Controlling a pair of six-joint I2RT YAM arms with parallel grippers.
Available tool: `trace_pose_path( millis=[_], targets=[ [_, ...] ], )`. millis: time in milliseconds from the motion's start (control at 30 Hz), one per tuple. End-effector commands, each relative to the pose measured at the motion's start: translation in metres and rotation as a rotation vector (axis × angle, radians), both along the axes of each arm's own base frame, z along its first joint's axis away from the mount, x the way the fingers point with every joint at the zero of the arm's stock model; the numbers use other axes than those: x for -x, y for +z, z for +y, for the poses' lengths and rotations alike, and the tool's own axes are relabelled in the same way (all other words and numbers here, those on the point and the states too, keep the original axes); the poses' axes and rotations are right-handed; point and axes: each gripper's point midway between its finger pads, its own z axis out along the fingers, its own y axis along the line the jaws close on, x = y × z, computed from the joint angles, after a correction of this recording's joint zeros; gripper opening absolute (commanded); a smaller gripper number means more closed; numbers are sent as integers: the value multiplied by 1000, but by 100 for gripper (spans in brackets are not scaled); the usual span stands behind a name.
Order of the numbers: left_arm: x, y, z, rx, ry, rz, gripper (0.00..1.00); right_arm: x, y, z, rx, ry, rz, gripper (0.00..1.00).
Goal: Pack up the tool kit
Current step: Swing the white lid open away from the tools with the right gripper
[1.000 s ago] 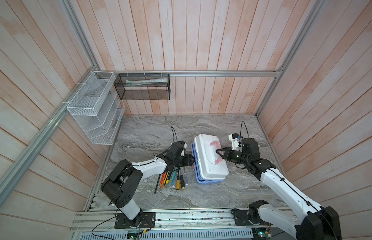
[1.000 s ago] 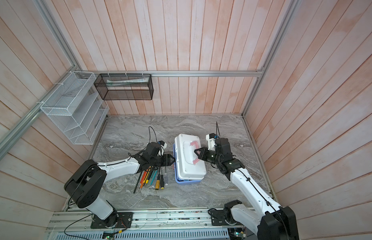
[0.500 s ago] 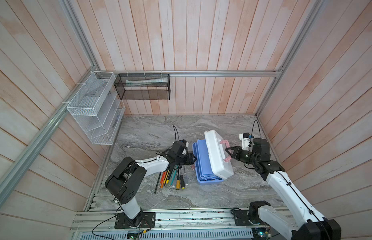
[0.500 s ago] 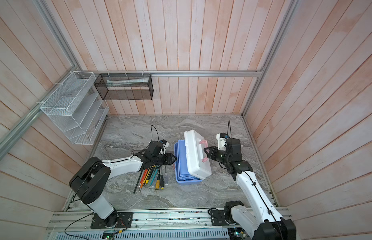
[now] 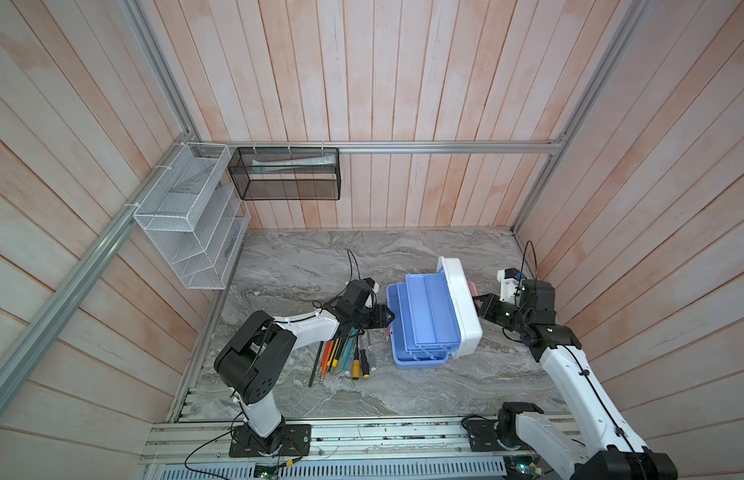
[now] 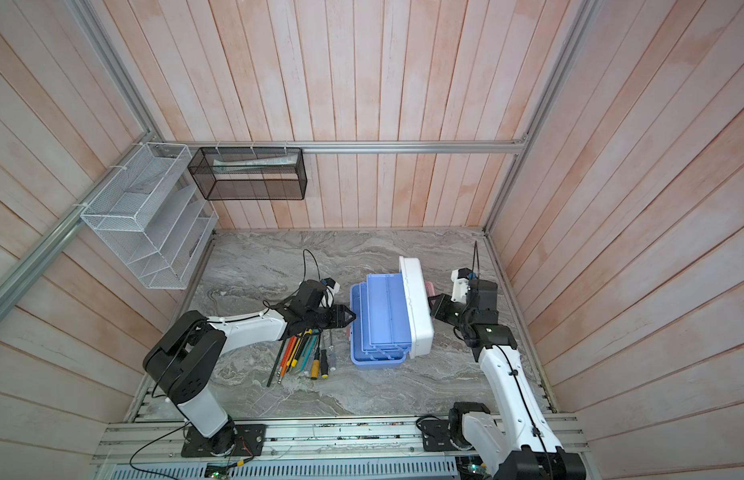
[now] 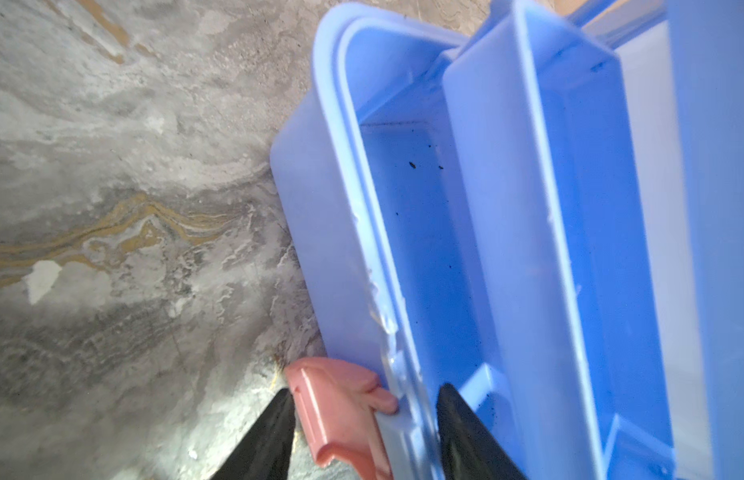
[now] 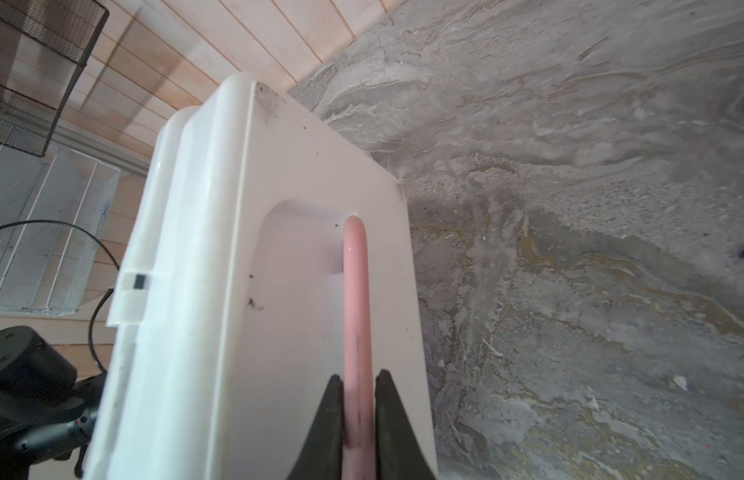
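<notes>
The tool kit stands open in both top views: light blue base and stepped trays (image 5: 420, 328) (image 6: 382, 316), with the white lid (image 5: 461, 307) (image 6: 416, 307) raised on edge along their right side. My right gripper (image 5: 478, 303) (image 8: 358, 374) is shut on the lid's pink handle (image 8: 355, 291), behind the lid. My left gripper (image 5: 389, 318) (image 7: 366, 390) straddles the base's left rim, one finger outside the pink latch (image 7: 332, 399) and one inside the base (image 7: 424, 249). Screwdrivers (image 5: 345, 357) (image 6: 307, 353) lie in a row left of the box, under the left arm.
A white wire mesh basket (image 5: 187, 216) hangs on the left wall and a black one (image 5: 285, 174) on the back wall. Wooden walls close in the marble table (image 5: 320, 257) on three sides. The right arm's base sits at the front right.
The lid went from closed flat to standing on edge, swung up and to the right by my right gripper on its handle. The blue trays fanned out. My left gripper stayed at the base's left rim.
</notes>
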Motion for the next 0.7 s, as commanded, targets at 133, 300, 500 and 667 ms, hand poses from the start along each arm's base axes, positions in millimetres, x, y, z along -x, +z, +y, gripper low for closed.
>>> trace_pose_path(
  millis=[133, 300, 500, 667],
  targets=[
    [7, -26, 11, -49, 1, 42, 56, 3, 3, -28, 120, -85, -9, 27],
    [9, -17, 3, -16, -33, 15, 56, 1, 11, -47, 187, -157, -9, 27],
    [12, -14, -7, -4, -74, -10, 56, -2, 26, -55, 183, -193, -41, 28],
    [15, -16, -10, 0, -87, -10, 56, -3, 24, -55, 182, -187, -29, 27]
  ],
)
